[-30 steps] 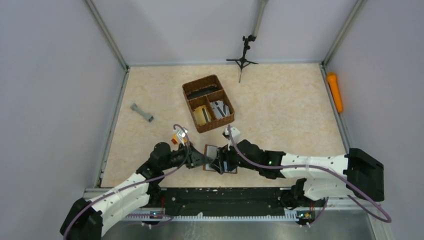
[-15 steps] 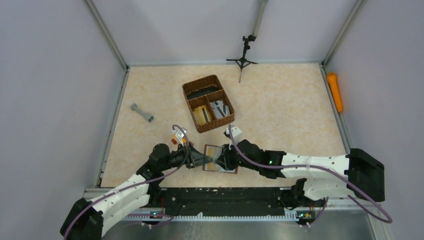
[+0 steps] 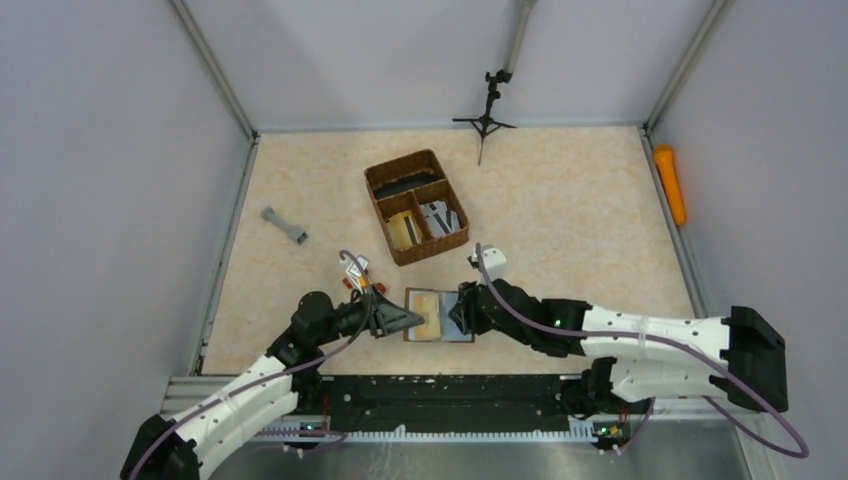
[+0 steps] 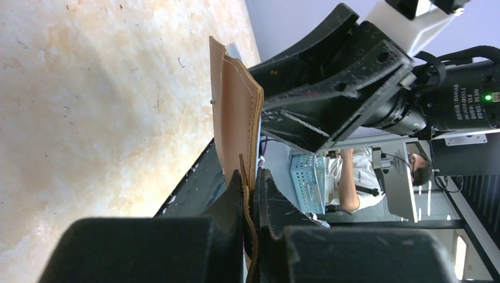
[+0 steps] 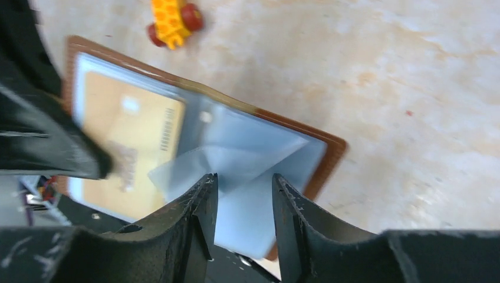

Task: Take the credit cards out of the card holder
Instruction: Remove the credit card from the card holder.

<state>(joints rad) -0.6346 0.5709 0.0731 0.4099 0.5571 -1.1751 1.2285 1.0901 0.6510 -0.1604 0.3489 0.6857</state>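
Compared with a second ago, the right arm is sitting further right and back, no longer crowding the left claw, and the holder (image 3: 440, 322) is being held opened out above the table (image 3: 560, 220) between the two arms, just in front of the basket (image 3: 415, 205). The left gripper (image 3: 408, 320) is clamping the holder's left edge; its wrist view is showing both fingers pressed together on the brown leather rim (image 4: 236, 118), pinning it. The right gripper (image 3: 460, 312) is hovering over the right half with its jaws parted by a narrow gap and gripping nothing that I can make out. I judge that the step in hand is opening and steadying the holder so a card can be reached; no card is out yet. The right wrist view is giving what the overhead cannot: a tan card (image 5: 127, 147) is lying in the left half, and a pale leaf (image 5: 236, 159) is lifting up from the right half towards the right gripper (image 5: 243, 183). That view is blurred, so I cannot tell whether the leaf is a card or a sleeve. A yellow toy (image 5: 172, 17) is sitting just beyond the holder. The left wrist view alone is showing the holder edge-on, with the right claw (image 4: 330, 88) looming close behind it. The next move probably calls for closing the right jaws on a card's free edge and drawing it out sideways while the left grip is holding firm.
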